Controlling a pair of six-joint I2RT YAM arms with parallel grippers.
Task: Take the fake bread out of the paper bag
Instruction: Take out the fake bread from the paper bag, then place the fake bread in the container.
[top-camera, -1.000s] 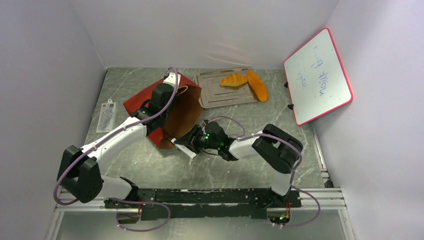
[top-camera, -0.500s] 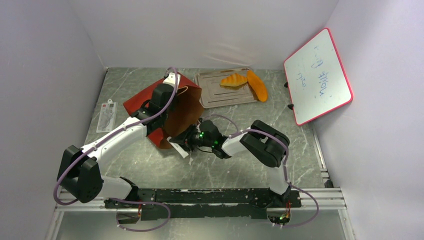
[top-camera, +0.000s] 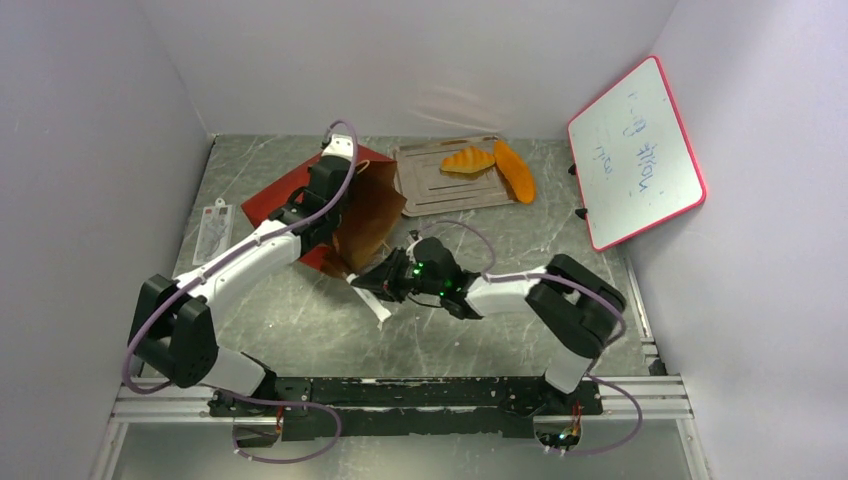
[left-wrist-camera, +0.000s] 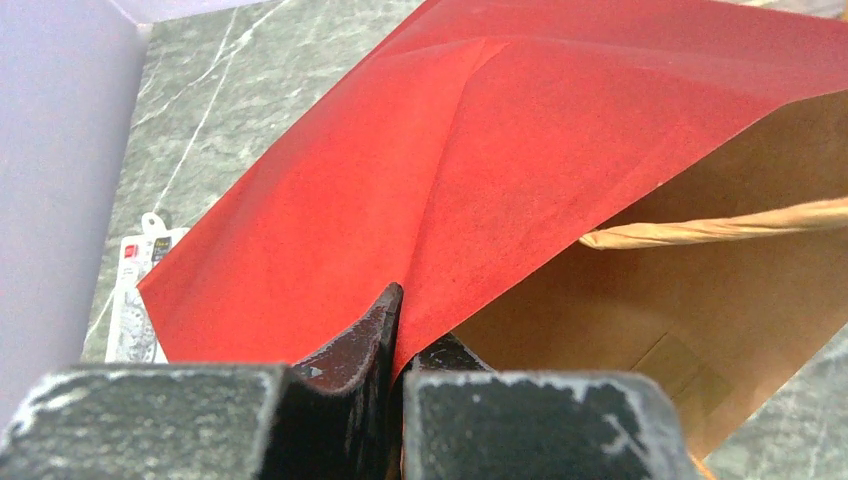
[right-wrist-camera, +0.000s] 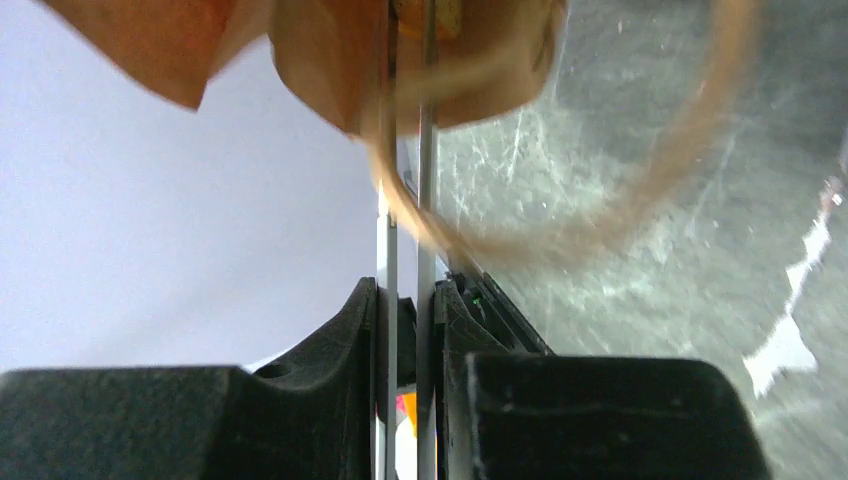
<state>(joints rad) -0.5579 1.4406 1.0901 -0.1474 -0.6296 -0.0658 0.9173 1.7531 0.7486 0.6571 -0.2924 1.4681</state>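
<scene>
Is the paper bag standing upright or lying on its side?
On its side: the bag opens sideways, brown inside showing; the left pincer pinches its rim.

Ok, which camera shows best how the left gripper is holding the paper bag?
The left wrist view: the left gripper is shut on the red edge of the paper bag. The top external view shows the whole bag, but the left arm hides the pinch. The right wrist view catches only a blurred brown corner and cord loop.

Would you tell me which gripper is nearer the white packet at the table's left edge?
Left. The left gripper, pinching the paper bag, is just right of the packet; the right gripper is farther right and nearer the bases, past the bag's mouth.
</scene>
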